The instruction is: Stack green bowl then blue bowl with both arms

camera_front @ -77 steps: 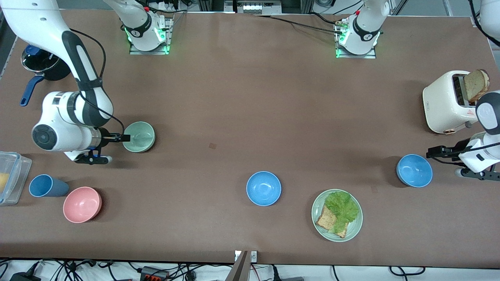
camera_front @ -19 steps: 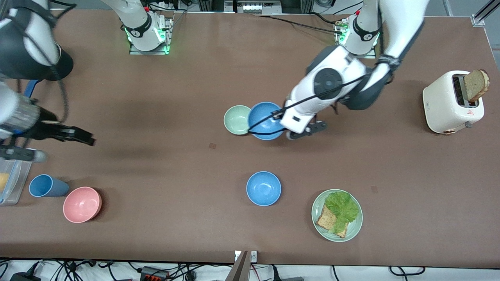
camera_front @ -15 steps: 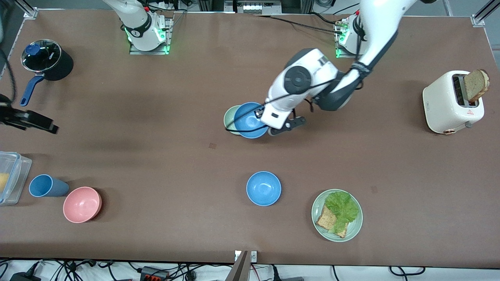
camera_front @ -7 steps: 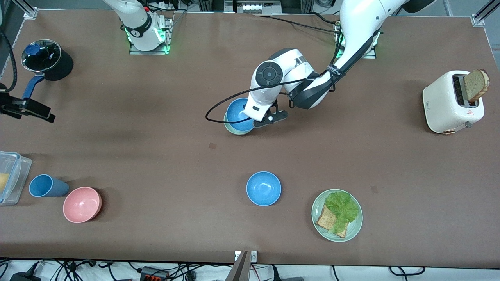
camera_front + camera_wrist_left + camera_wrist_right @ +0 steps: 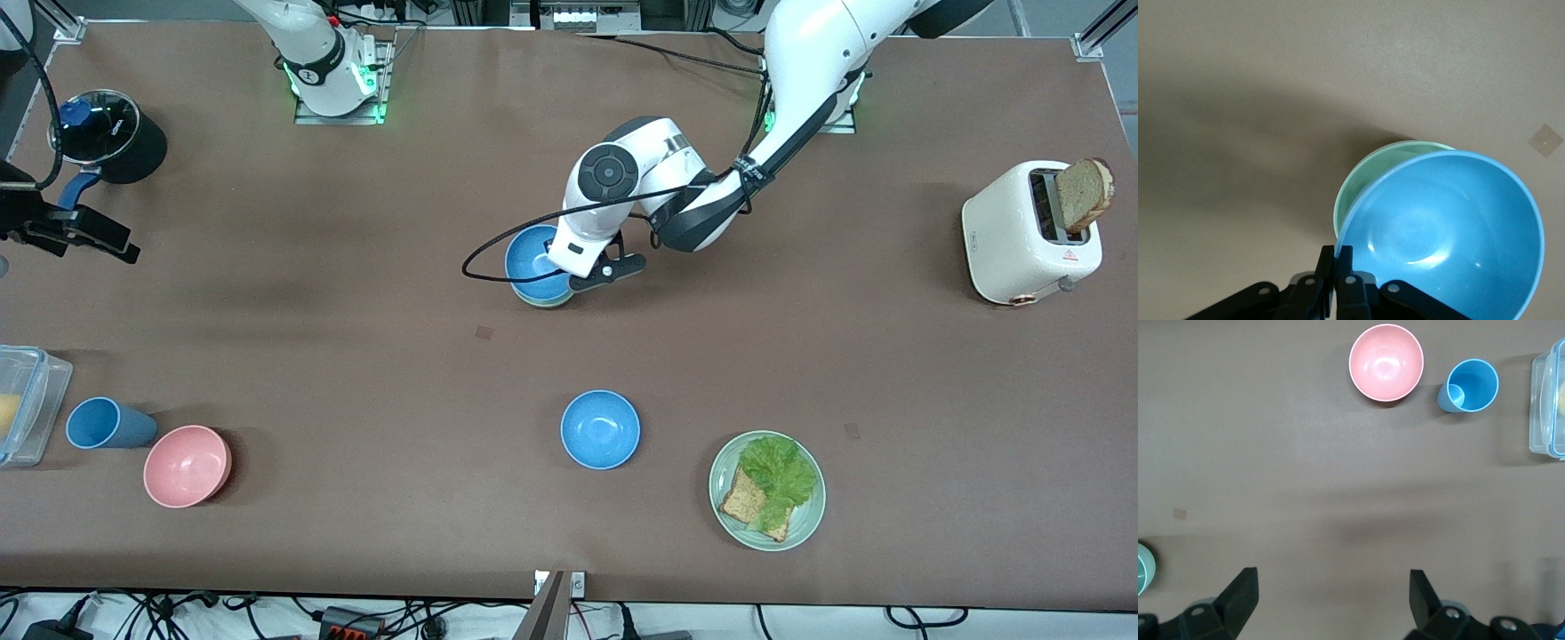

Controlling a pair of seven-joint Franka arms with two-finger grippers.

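Two bowls sit together near the table's middle: the green bowl (image 5: 544, 300) rests on the table (image 5: 356, 373), and the blue bowl (image 5: 532, 264) is held directly over it, tilted, so only a sliver of green rim shows. In the left wrist view the blue bowl (image 5: 1441, 233) overlaps most of the green bowl (image 5: 1368, 183). The left gripper (image 5: 569, 271) is clamped on the blue bowl's rim, its fingers (image 5: 1336, 267) pinched tight at the edge. The right gripper (image 5: 76, 233) hangs with fingers (image 5: 1238, 593) spread wide, holding nothing, above the right arm's end of the table, where that arm waits. A second blue bowl (image 5: 600, 429) sits nearer the front camera.
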